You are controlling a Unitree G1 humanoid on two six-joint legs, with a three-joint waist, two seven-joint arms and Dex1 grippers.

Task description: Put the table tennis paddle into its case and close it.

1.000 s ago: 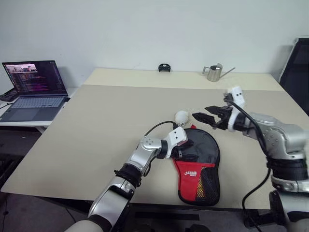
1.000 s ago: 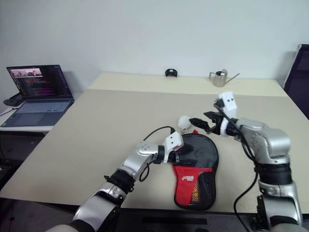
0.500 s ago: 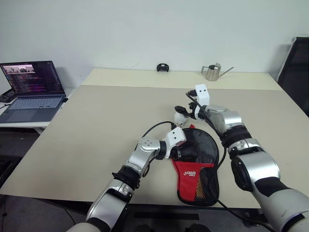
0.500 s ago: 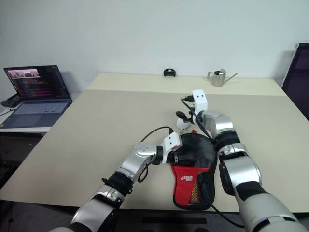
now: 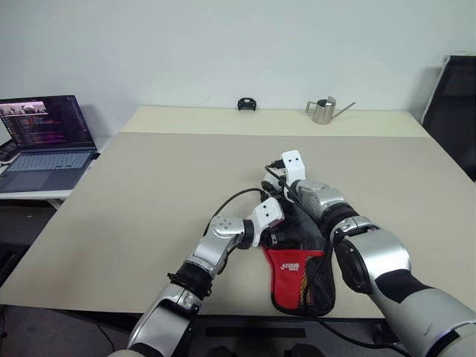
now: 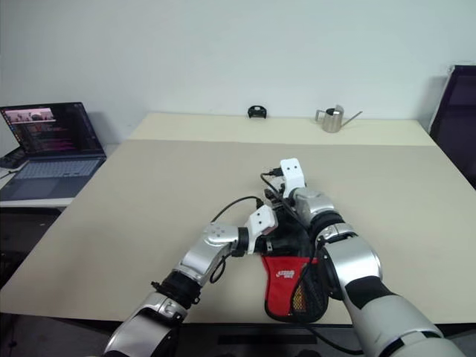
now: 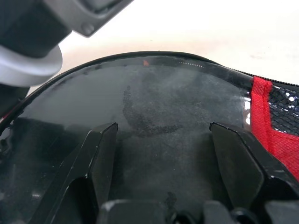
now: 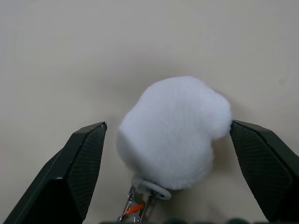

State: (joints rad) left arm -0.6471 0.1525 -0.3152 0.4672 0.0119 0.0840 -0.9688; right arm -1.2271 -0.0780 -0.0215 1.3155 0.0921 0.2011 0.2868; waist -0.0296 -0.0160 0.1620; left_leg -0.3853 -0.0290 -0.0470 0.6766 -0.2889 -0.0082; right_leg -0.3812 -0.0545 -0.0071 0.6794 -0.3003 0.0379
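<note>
Right now your case (image 5: pixel 301 256) lies flat on the beige table (image 5: pixel 149 193), near its front edge. It is a paddle-shaped black fabric pouch with a red panel bearing a small white logo at the narrow end, and a black mesh pocket along one side of that panel. Through the left wrist view you see the round end up close: a dull black surface with a glossy rim, a zip line curving around it, and the red strip with mesh off to one side. You cannot tell from these pictures whether the table tennis paddle is inside.

Your left gripper (image 7: pixel 163 163) is over the round black part of the case, with its two fingers (image 7: pixel 100 161) standing apart and the fabric showing between them; it grips nothing.

Your right gripper (image 8: pixel 168 154) reaches in at the far end of the case. Its fingers (image 8: pixel 81 163) are spread wide on either side of a fluffy white pompom (image 8: pixel 175 128), which hangs on a small metal ring with an orange bit below it. Neither finger touches the pompom.

At the far edge of the table stand a small metal watering can (image 5: pixel 324 111) and a small black object (image 5: pixel 246 104). An open laptop (image 5: pixel 44 137) sits on a side surface to your left.
</note>
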